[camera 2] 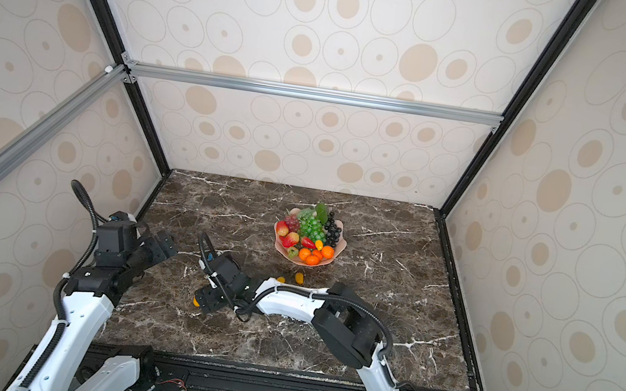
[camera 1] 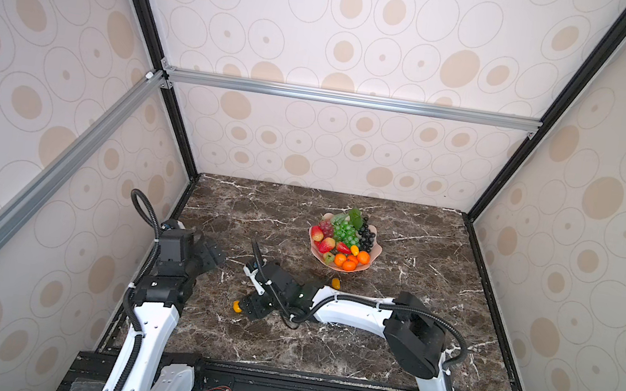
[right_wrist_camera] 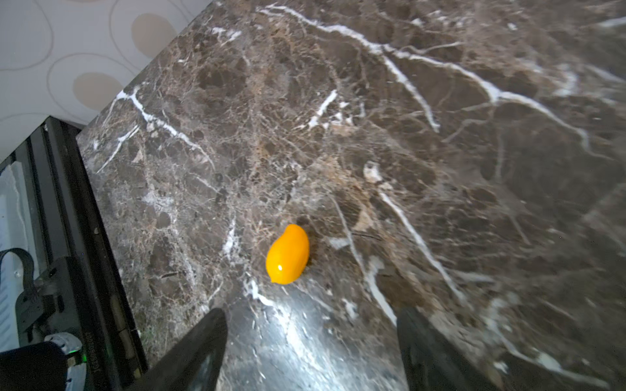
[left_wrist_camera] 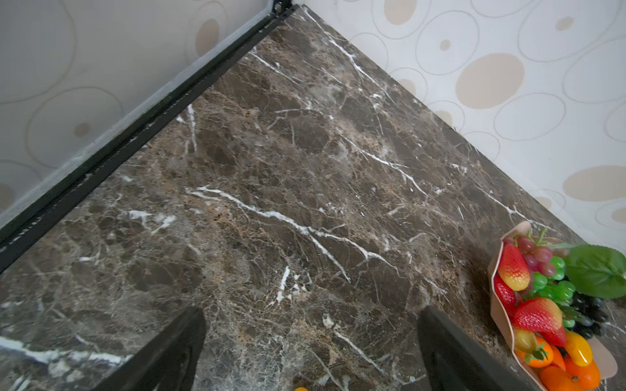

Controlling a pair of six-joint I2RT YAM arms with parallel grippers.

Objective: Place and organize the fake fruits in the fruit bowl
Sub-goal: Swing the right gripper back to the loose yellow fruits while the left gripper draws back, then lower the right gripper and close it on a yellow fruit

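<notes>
The pink fruit bowl [camera 1: 377,251] stands at the middle back of the marble table, heaped with fake fruits: green grapes [camera 1: 344,233], black grapes, strawberries and tangerines [camera 1: 349,265]. A yellow-orange oval [right_wrist_camera: 288,254] lies on the table just beyond the tips of my right gripper [right_wrist_camera: 310,315], which is open and holds nothing; in a top view that oval [camera 1: 237,306] sits at the gripper's [camera 1: 246,307] tip. Another oval [camera 1: 336,283] lies in front of the bowl, behind the right forearm. My left gripper [left_wrist_camera: 313,311] hangs open and empty over bare marble near the left wall [camera 1: 209,257].
The right forearm [camera 1: 352,312] lies across the middle of the table, low over it. A black frame rail [right_wrist_camera: 84,210] borders the table close to the right gripper. In a top view two ovals [camera 2: 299,277] [camera 2: 280,279] show behind that forearm. The bowl's rim [left_wrist_camera: 494,267] shows in the left wrist view.
</notes>
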